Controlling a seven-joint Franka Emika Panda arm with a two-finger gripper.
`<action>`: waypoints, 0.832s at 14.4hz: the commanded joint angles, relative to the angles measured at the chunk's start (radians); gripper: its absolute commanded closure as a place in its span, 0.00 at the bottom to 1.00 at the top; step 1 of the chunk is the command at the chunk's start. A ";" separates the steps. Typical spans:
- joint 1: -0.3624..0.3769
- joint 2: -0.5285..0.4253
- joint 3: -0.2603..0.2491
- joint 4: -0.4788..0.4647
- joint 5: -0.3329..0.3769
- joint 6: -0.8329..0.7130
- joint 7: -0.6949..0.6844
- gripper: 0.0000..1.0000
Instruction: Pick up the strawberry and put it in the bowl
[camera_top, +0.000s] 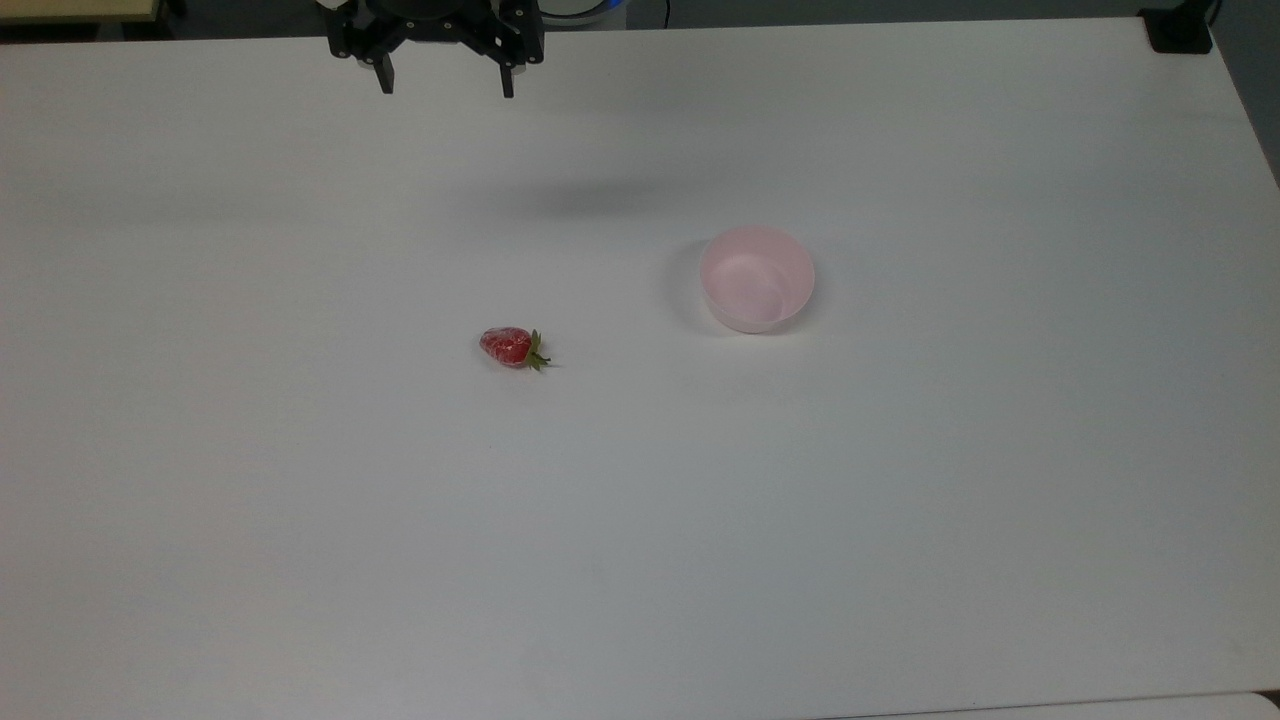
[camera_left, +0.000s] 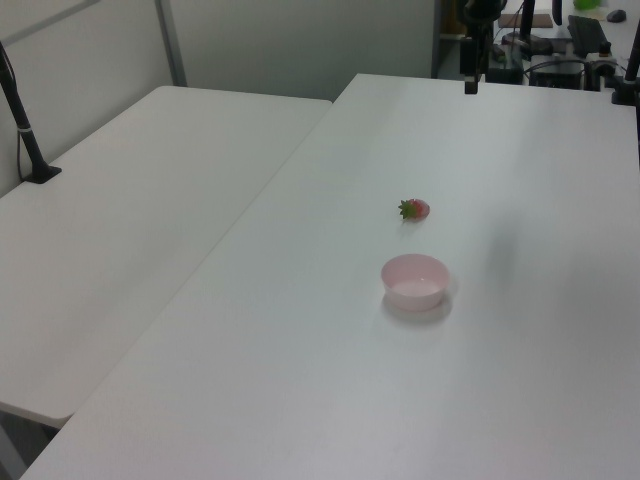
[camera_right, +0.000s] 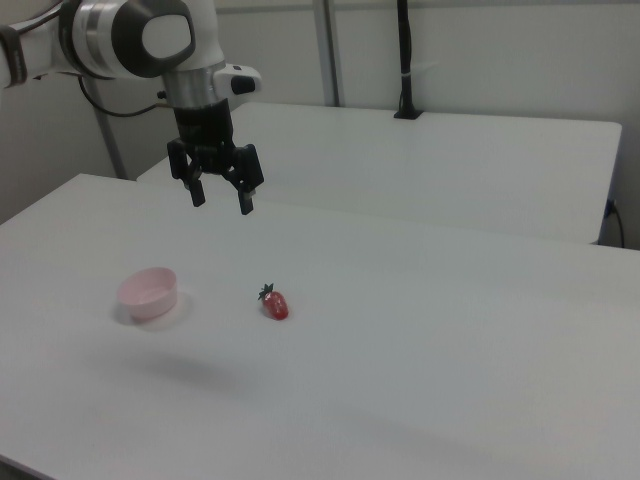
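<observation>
High above the white table (camera_top: 300, 500), the gripper (camera_right: 221, 198) hangs with fingers spread wide and empty, seemingly poised to descend on the strawberry (camera_top: 512, 347), which lies on its side near the empty pink bowl (camera_top: 757, 279).

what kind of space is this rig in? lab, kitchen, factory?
Likely a robotics lab or office workspace: plain white tables pushed side by side, black camera poles clamped to them, and the arm's open black pincer hanging over one small red strawberry and a pale pink round bowl.
</observation>
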 joint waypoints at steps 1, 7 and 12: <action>-0.014 -0.013 0.001 0.003 0.019 -0.006 0.015 0.00; -0.010 -0.009 0.001 0.003 0.025 -0.006 0.018 0.00; -0.005 0.127 -0.002 0.079 0.017 0.074 -0.044 0.00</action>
